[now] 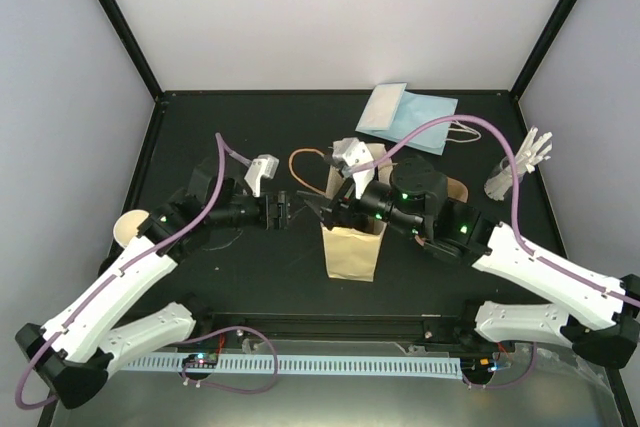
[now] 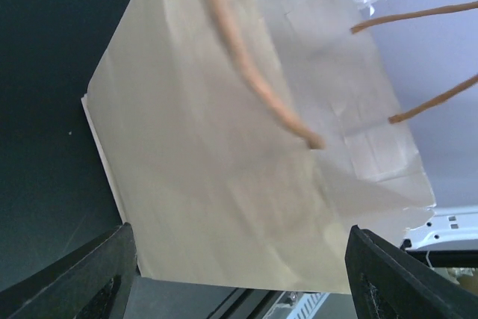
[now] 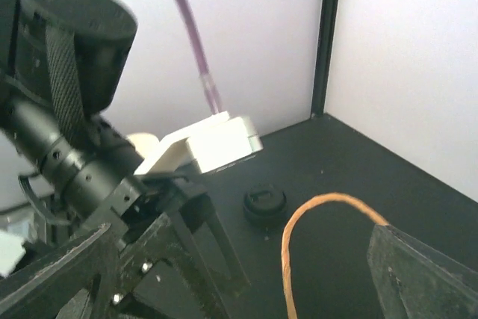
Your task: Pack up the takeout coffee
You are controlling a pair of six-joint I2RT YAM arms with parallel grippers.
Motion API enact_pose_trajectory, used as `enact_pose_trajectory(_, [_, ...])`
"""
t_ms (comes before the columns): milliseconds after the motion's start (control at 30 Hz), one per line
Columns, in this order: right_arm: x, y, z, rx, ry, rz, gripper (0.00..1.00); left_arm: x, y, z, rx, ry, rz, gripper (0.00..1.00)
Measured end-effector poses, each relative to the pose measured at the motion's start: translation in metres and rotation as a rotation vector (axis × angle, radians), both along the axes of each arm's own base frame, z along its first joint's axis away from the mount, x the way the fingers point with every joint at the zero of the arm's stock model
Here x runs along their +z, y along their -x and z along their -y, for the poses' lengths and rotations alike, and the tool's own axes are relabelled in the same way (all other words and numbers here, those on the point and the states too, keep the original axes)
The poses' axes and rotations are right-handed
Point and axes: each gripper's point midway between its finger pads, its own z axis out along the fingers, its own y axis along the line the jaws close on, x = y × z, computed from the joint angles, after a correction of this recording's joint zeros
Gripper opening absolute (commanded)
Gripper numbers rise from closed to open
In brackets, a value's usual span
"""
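Plainly both pincers gape wide and empty: the left gripper [image 1: 283,210] faces the side of the paper bag [image 1: 350,247], and the right gripper [image 3: 239,240] flanks its orange handle [image 3: 328,198]. The takeout coffee [image 3: 264,201] sits on the table [image 1: 250,277] near the bag's ten o'clock.

Left arm [image 1: 150,259] and right arm [image 1: 545,272] reach inward, jaws spread wide, tips seemingly almost meeting.

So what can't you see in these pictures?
Inside the paper bag: top view, the right arm covers its mouth; left wrist view shows only its outside.
The coffee: right wrist view shows only a small black lid; any cup beneath is too small and dark to tell.
White thing by the right wall: top view, too small to name.
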Motion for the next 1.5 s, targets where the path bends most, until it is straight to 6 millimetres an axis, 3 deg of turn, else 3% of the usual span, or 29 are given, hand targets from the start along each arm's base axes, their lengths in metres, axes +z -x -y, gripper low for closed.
enact_pose_trajectory(133, [0.031,-0.004,0.005,-0.041,-0.075,-0.009,0.93,0.014,0.001,-0.003,0.015,0.032,0.049,0.79])
enact_pose_trajectory(267, [0.070,-0.013,0.023,-0.141,-0.152,-0.015,0.90,0.016,-0.001,-0.002,0.020,0.042,0.055,0.77])
enact_pose_trajectory(400, [0.077,-0.018,0.054,-0.267,-0.167,-0.067,0.88,0.007,-0.004,0.005,0.029,0.012,0.019,0.78])
enact_pose_trajectory(533, [0.066,-0.018,0.088,-0.378,-0.142,-0.137,0.88,0.004,-0.008,0.017,0.044,-0.044,0.004,0.80])
enact_pose_trajectory(933, [0.004,-0.017,0.193,-0.767,-0.018,-0.243,0.83,0.010,-0.005,0.037,0.098,-0.213,0.017,0.84])
enact_pose_trajectory(1133, [-0.030,-0.024,0.221,-0.902,0.039,-0.274,0.83,0.001,-0.008,0.052,0.100,-0.325,0.001,0.80])
enact_pose_trajectory(1333, [-0.070,-0.034,0.241,-1.000,0.069,-0.332,0.83,-0.009,-0.015,0.065,0.102,-0.408,-0.009,0.62])
enact_pose_trajectory(1500, [-0.086,-0.044,0.250,-1.034,0.013,-0.398,0.82,-0.020,-0.023,0.062,0.119,-0.493,-0.001,0.34])
